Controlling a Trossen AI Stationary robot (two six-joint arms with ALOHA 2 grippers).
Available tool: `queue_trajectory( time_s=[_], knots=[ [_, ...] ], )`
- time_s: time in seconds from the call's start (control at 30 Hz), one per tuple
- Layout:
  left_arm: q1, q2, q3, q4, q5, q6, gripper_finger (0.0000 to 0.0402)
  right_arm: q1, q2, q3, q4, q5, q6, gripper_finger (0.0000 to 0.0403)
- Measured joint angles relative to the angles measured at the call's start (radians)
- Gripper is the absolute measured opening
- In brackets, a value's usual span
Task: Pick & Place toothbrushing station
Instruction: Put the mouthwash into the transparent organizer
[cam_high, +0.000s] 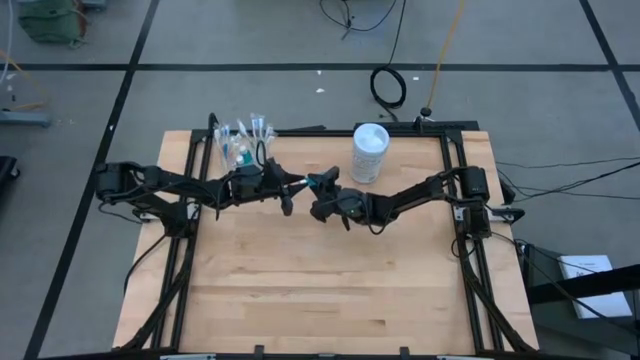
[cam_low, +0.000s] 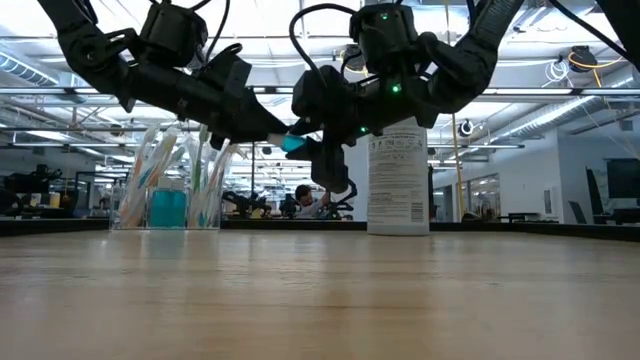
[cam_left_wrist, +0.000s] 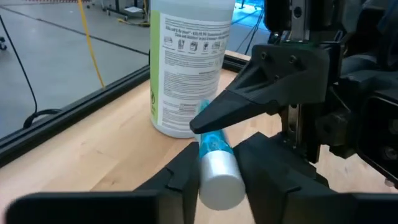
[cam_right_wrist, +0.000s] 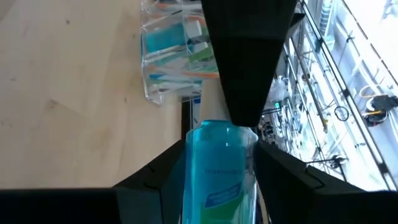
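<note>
1. Blue mouthwash bottle (cam_left_wrist: 214, 163) held in mid-air above desk (cam_high: 320, 290), between both grippers, near centre-back.
2. Left gripper (cam_high: 291, 186): jaws narrow, clamped on bottle's white cap end.
3. Right gripper (cam_high: 322, 182): jaws on bottle's blue end, in contact both sides in right wrist view.
4. Clear plastic cup (cam_low: 168, 190) w/ toothbrushes (cam_high: 240, 135) upright at back-left of desk.
5. White cylindrical container (cam_high: 369, 152) upright at back, just beside right arm.
</note>
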Motion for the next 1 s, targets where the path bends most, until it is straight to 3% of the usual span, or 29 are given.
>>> queue_trajectory(
  time_s=[0.13, 0.27, 0.6, 0.77, 0.87, 1.0],
  knots=[
    [0.000, 0.000, 0.000, 0.000, -0.002, -0.003, 0.0076, 0.000, 0.000, -0.001, 0.007, 0.000, 0.052, 0.0164],
    [0.001, 0.000, 0.000, 0.000, -0.003, -0.017, 0.0077, 0.000, 0.000, -0.001, 0.010, 0.000, 0.051, 0.0165],
    [0.001, 0.001, 0.000, -0.013, 0.049, -0.044, 0.0165, 0.000, -0.002, -0.001, 0.032, 0.000, 0.051, 0.0166],
    [-0.001, 0.001, 0.000, -0.006, 0.033, -0.041, 0.0185, 0.000, -0.002, -0.001, 0.029, 0.000, 0.051, 0.0166],
    [-0.001, 0.001, 0.000, -0.006, 0.019, -0.035, 0.0177, -0.001, -0.002, -0.001, 0.025, 0.000, 0.051, 0.0166],
    [-0.001, 0.001, 0.000, -0.007, 0.013, -0.033, 0.0134, -0.001, -0.002, -0.001, 0.025, 0.001, 0.051, 0.0166]
  ],
)
